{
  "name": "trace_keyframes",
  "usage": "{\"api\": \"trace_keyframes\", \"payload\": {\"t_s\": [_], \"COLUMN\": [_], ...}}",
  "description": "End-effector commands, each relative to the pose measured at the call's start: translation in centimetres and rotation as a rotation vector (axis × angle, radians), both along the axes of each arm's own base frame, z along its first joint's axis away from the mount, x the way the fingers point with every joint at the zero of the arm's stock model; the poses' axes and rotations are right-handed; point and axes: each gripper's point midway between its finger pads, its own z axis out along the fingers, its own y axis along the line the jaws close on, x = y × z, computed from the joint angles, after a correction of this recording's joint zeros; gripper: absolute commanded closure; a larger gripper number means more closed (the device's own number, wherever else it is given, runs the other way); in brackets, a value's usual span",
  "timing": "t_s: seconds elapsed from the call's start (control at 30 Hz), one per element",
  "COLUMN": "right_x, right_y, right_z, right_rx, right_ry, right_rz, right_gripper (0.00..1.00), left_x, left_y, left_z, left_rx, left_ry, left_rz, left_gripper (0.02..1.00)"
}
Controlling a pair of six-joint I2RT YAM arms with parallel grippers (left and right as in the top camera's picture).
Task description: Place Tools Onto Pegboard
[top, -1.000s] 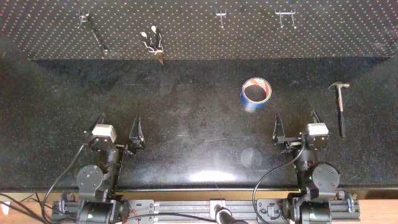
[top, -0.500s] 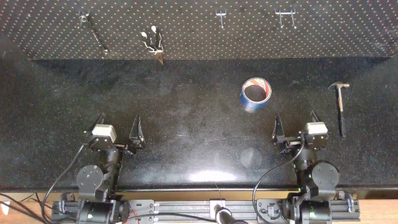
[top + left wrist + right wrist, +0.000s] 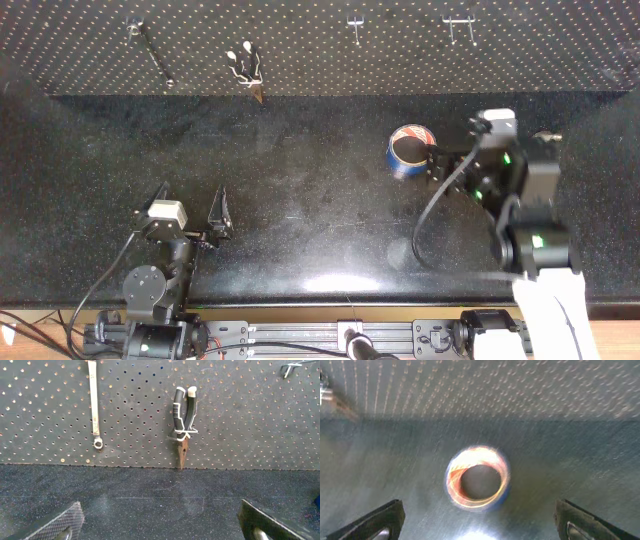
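A blue tape roll [image 3: 408, 148] with a red-and-white inner face lies flat on the black table; in the right wrist view the tape roll [image 3: 478, 478] sits ahead of my right gripper [image 3: 480, 527], centred between its wide-open, empty fingers. My right gripper [image 3: 478, 150] hangs lifted just right of the roll. Beyond the arm, the head of a hammer [image 3: 546, 136] shows; its handle is hidden. A wrench [image 3: 155, 52] and pliers [image 3: 247, 68] hang on the pegboard [image 3: 560, 60], as do the wrench [image 3: 93, 400] and pliers [image 3: 183, 420] in the left wrist view. My left gripper [image 3: 190, 204] rests open and empty at the front left.
Two bare metal hooks [image 3: 354, 25] [image 3: 459, 28] stick out of the pegboard above the tape. A hook [image 3: 292, 366] also shows at the corner of the left wrist view. The black tabletop [image 3: 300, 170] is bare between the arms.
My right arm has swung up from its rest spot at the front right toward the tape roll, now covering the hammer's handle. The left arm has not moved.
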Motion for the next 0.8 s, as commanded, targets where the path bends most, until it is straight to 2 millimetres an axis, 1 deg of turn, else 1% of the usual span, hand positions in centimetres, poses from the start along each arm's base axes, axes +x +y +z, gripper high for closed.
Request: {"api": "trace_keyframes", "payload": {"t_s": [0.03,0.1,0.23,0.27,0.37,0.43,0.57,0.7,0.8], "right_x": [0.4,0.4,2.3,2.5,2.4,2.7,3.5,3.2,3.7], "right_y": [2.8,3.1,4.6,5.0,3.8,3.9,5.5,7.2,7.9], "right_z": [0.0,-0.6,-1.5,-1.8,-4.0,-4.9,-6.4,-8.5,-10.1], "right_rx": [0.074,0.066,0.044,0.027,-0.128,-0.165,-0.192,-0.226,-0.238], "right_ry": [0.203,0.301,0.423,0.461,0.693,0.753,0.799,0.843,0.857], "right_rz": [0.096,0.110,0.155,0.170,0.098,0.102,0.151,0.211,0.232], "right_gripper": [0.025,0.025,0.025,0.025,0.025,0.025,0.025,0.025,0.025], "left_x": [0.0,0.0,0.0,0.0,0.0,0.0,0.0,0.0,0.0], "left_y": [0.2,0.2,0.2,0.2,0.2,0.2,0.2,0.2,0.2], "left_z": [0.0,0.0,0.0,0.0,0.0,0.0,0.0,0.0,0.0], "left_rx": [0.009,0.009,0.009,0.009,0.009,0.009,0.009,0.009,0.009], "left_ry": [-0.004,-0.004,-0.004,-0.004,-0.004,-0.004,-0.004,-0.004,-0.004], "left_rz": [0.009,0.009,0.009,0.009,0.009,0.009,0.009,0.009,0.009], "left_gripper": [0.023,0.025,0.023,0.023,0.023,0.023,0.023,0.025,0.023]}}
